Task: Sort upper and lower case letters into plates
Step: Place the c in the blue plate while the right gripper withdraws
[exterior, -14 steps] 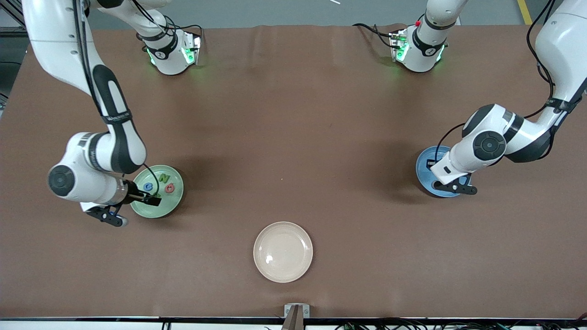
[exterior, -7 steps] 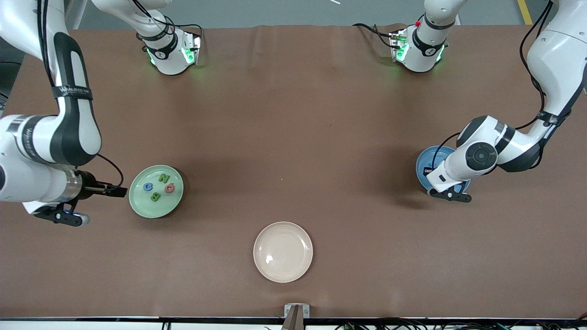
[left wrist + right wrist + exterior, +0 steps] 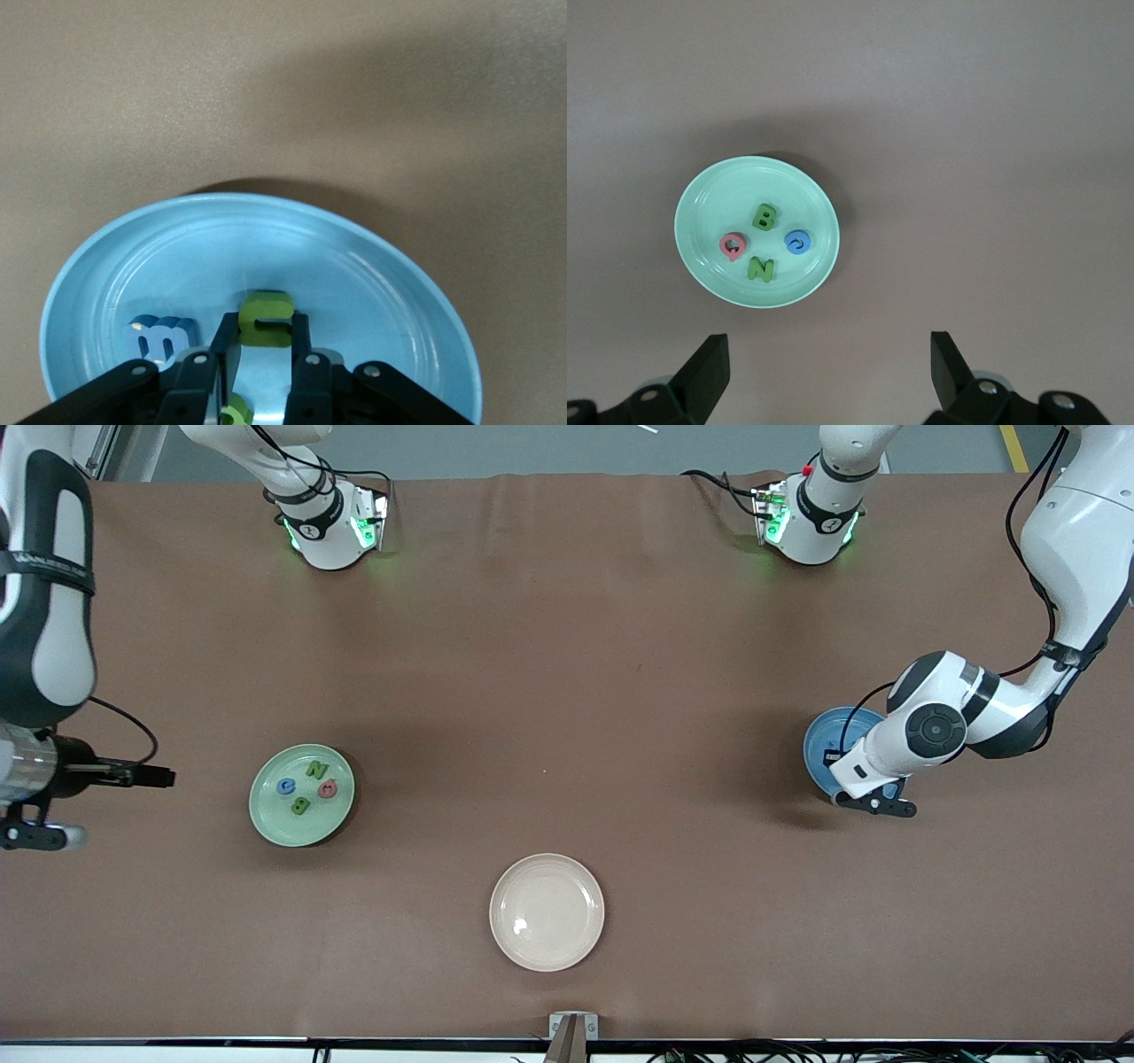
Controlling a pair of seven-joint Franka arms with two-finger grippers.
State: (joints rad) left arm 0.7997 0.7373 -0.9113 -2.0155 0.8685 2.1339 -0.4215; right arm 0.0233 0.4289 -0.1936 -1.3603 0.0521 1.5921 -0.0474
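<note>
Two arms: both out over the brown table point(image 3: 567, 646), one at each end.
Left arm: reaches down over the sky blue plate point(image 3: 819, 748) at its own end of the table.
Right arm: pulled out to its own table end, clear of the plates.
Cream plate point(image 3: 547, 911): nearest the front camera, midway along the table, well apart from both sets of fingers.
Pale green plate point(image 3: 757, 231): on the table ahead of the right gripper's fingertips, not touched.
Sky blue plate, close up: right under the left gripper's fingers, rim all round them.
Left gripper point(image 3: 257, 341): low in the blue plate, fingers point(image 3: 226, 341) pinching a green letter point(image 3: 266, 319) between their tips.
Right gripper point(image 3: 824, 372): fingers point(image 3: 709, 367) spread wide, nothing between them, hovering over bare table beside the green plate.
Letters in green plate: green B point(image 3: 765, 216), blue G point(image 3: 797, 241), pink Q point(image 3: 733, 246), green N point(image 3: 761, 267), clustered mid-plate.
Letters in blue plate: blue m point(image 3: 159, 338) just beside the fingers; another green piece point(image 3: 236, 413) tucked partly under them, shape unclear.
</note>
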